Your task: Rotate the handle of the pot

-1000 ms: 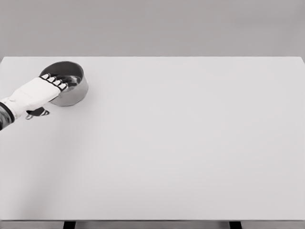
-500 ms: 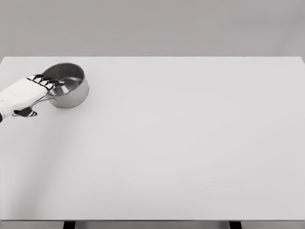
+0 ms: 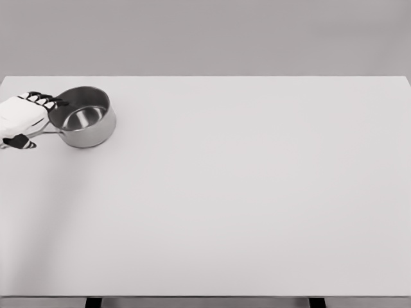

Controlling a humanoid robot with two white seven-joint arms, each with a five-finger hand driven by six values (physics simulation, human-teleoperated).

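Note:
A shiny steel pot stands upright on the white table at the far left, its inside bare. Its thin handle points left and runs under my left hand. That white hand lies just left of the pot, with its dark fingertips stretched out towards the rim and the thumb below the handle. The fingers are spread and do not wrap the handle. No right arm shows.
The table's left edge lies right by my hand, and its far edge runs just behind the pot. Nothing else stands on the table.
My left hand has drawn back to the left, off the top of the pot. The pot has shifted slightly left, and its inside and handle now show.

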